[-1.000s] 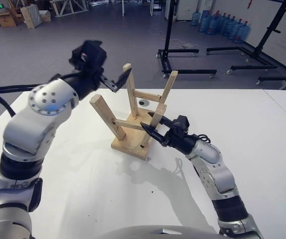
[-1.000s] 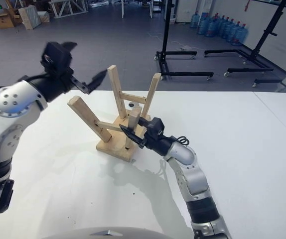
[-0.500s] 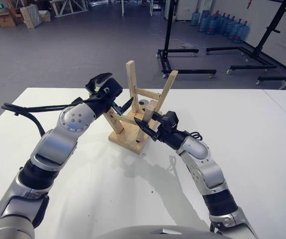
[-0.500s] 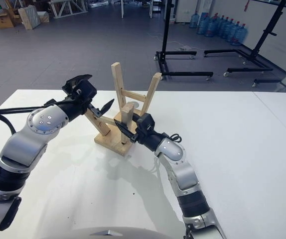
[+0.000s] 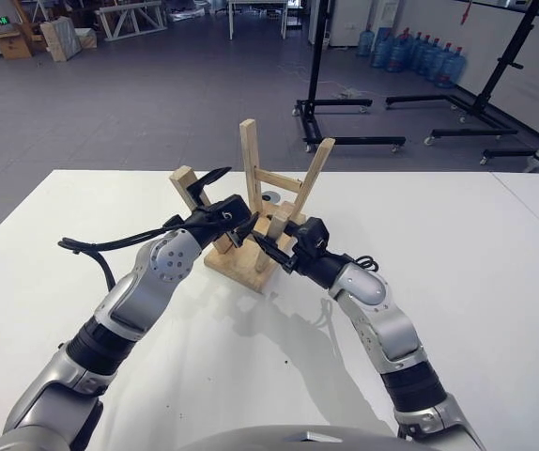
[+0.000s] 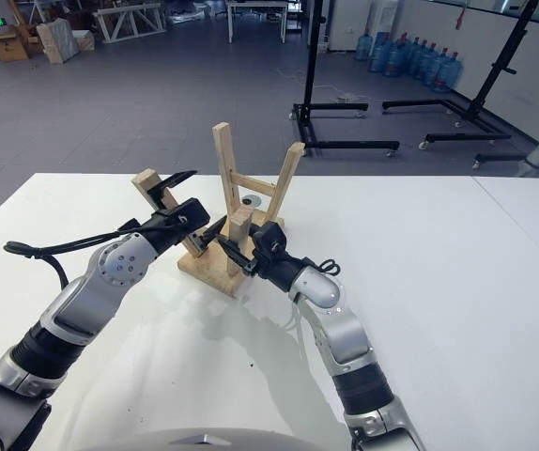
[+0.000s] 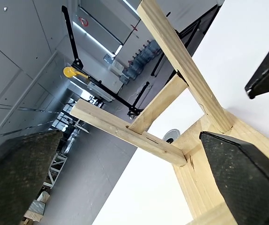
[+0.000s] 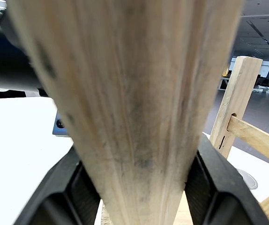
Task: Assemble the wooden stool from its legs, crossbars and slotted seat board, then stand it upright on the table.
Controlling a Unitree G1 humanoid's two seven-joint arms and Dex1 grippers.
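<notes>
The wooden stool lies upside down on the white table, its seat board (image 5: 237, 268) down and its legs pointing up. My right gripper (image 5: 274, 246) is shut on the short front leg (image 5: 271, 228); in the right wrist view that leg (image 8: 134, 93) stands between the two black fingers (image 8: 76, 187). My left gripper (image 5: 228, 201) is open beside the tilted left leg (image 5: 185, 181), one finger above it and one low near the seat. In the left wrist view a leg (image 7: 181, 61) and a crossbar (image 7: 125, 133) lie between its wide-apart pads (image 7: 240, 176).
A round metal grommet (image 5: 269, 195) sits in the table just behind the stool. My left arm's black cable (image 5: 91, 246) loops over the table on the left. Black wheeled stands (image 5: 354, 99) and water bottles (image 5: 420, 47) stand on the floor beyond the far edge.
My left arm has come down from above the stool, and its open gripper now sits low at the left leg. The right gripper has kept its hold on the front leg.
</notes>
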